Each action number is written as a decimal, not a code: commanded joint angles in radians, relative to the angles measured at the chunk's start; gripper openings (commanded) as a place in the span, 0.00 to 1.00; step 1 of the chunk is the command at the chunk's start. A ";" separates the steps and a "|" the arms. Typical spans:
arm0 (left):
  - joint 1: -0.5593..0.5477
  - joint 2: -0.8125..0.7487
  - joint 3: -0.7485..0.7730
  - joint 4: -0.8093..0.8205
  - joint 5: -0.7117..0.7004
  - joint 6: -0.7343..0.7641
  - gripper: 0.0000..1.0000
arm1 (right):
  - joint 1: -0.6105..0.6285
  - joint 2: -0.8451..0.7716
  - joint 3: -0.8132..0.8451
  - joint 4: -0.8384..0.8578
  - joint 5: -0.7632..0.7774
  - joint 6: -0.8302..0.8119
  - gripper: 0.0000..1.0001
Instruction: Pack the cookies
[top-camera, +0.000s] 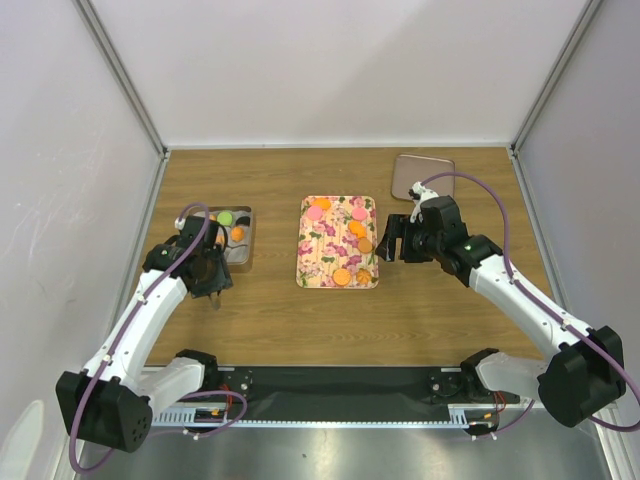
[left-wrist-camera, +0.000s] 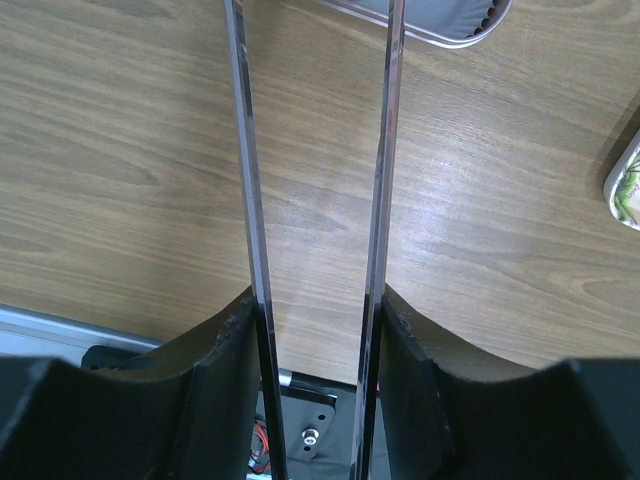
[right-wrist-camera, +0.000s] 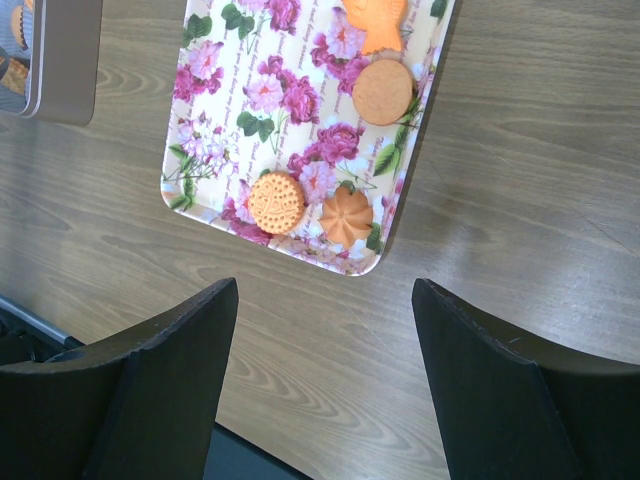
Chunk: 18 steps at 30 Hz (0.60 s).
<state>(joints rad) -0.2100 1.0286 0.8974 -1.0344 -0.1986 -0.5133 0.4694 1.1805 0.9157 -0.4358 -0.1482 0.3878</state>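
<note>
I read the cookies (top-camera: 341, 277) at two stations: pink and orange ones on the floral tray (top-camera: 320, 250) at mid-bench (top-camera: 270, 320), green and orange ones in the grey container (top-camera: 238, 256) to the left. The right jaws hovered just beside the tray's right edge, spread wide and empty, touching nothing. In the right wrist view two orange cookies (right-wrist-camera: 276, 202) lay just ahead of the gap. The left jaws stood over bare bench near the grey container, part-way apart, each inner face against a thin metal blade (left-wrist-camera: 248, 200), with nothing between the blades. I could not tell whether those blades were a gripped tool.
</note>
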 joint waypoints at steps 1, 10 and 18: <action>0.011 -0.019 0.003 0.013 -0.012 0.012 0.50 | 0.003 -0.009 0.003 0.020 -0.005 -0.009 0.77; 0.012 -0.027 0.028 0.004 -0.013 0.021 0.50 | 0.003 -0.009 0.005 0.019 -0.001 -0.006 0.77; 0.012 -0.041 0.051 -0.006 -0.009 0.038 0.50 | 0.002 -0.009 0.009 0.017 0.004 -0.003 0.77</action>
<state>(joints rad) -0.2089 1.0122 0.9005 -1.0389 -0.1989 -0.5049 0.4694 1.1805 0.9157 -0.4358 -0.1474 0.3882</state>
